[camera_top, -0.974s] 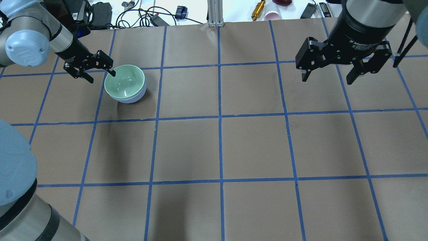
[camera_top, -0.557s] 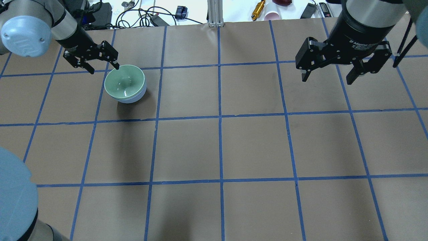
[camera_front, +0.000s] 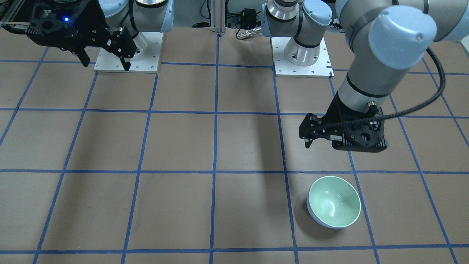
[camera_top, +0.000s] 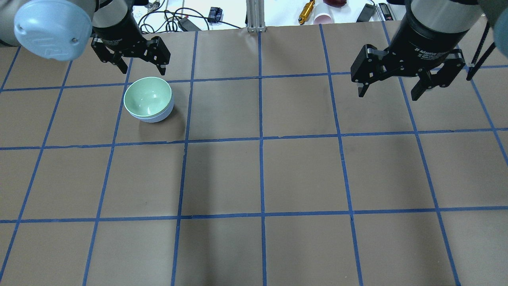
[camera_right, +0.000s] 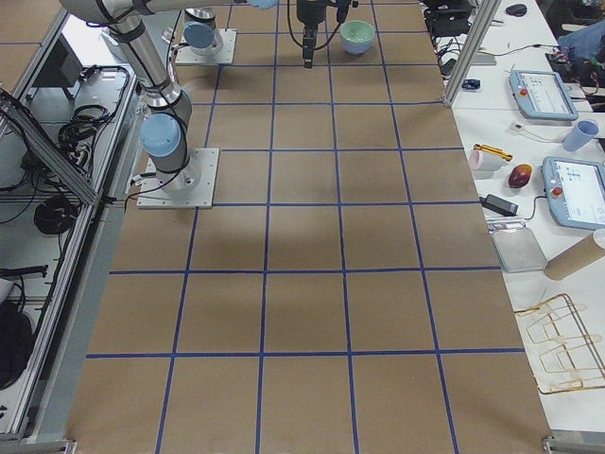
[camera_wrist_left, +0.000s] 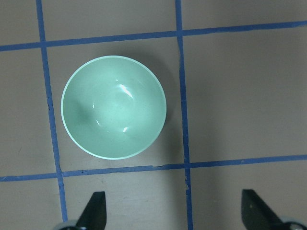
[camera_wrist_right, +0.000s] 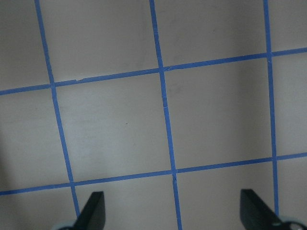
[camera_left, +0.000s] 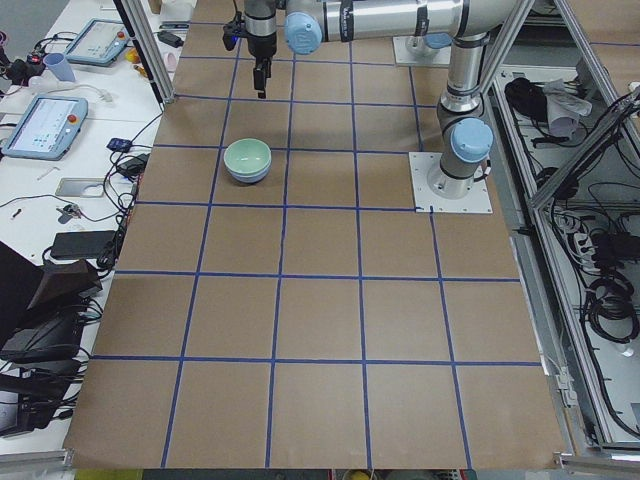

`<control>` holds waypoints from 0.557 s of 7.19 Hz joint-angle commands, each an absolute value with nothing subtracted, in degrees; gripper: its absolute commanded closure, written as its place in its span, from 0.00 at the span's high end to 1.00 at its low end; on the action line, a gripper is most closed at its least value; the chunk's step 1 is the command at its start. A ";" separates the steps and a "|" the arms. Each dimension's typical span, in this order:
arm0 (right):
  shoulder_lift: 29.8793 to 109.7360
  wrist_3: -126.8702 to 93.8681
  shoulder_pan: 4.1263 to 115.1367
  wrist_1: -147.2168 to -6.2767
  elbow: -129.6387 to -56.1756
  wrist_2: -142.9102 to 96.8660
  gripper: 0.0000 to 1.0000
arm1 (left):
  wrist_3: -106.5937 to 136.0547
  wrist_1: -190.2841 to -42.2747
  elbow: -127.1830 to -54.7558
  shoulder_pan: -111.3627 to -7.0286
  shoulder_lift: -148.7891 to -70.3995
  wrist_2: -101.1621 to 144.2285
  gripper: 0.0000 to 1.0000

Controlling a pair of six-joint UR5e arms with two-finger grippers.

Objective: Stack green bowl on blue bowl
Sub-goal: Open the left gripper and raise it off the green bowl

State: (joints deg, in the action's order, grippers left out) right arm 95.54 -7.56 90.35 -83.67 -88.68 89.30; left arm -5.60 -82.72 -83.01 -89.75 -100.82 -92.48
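Note:
The green bowl (camera_top: 147, 96) sits nested inside the blue bowl (camera_top: 159, 117), whose pale blue side shows just below the green rim. The stack stands on the table at the far left and also shows in the front view (camera_front: 333, 201) and the left wrist view (camera_wrist_left: 113, 106). My left gripper (camera_top: 141, 68) is open and empty, raised above the table just beyond the bowls and clear of them. My right gripper (camera_top: 387, 94) is open and empty, hovering at the far right over bare table.
The table (camera_top: 262, 174) is covered in brown paper with a blue tape grid. Beyond its far edge lie cables (camera_top: 166, 18), a gold tool (camera_top: 306, 11) and a pink cup (camera_top: 323, 18). The two arm bases (camera_front: 302, 55) stand at the robot's side.
My left gripper has lifted off the green bowl's rim and moved up and away, still open. The bowls stayed put. The right arm has not moved.

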 commanded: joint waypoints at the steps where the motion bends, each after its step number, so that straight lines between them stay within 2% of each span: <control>1: 95.54 -7.56 90.35 -83.67 -88.68 89.30 1.00 | -5.89 -87.44 -83.49 -90.44 -95.38 -93.08 1.00; 2: 95.54 -7.56 90.35 -83.67 -88.59 89.30 1.00 | -5.98 -87.80 -83.76 -90.61 -93.45 -92.90 1.00; 4: 95.54 -7.56 90.35 -83.67 -88.68 89.30 1.00 | -6.06 -87.63 -88.83 -90.79 -89.40 -92.99 1.00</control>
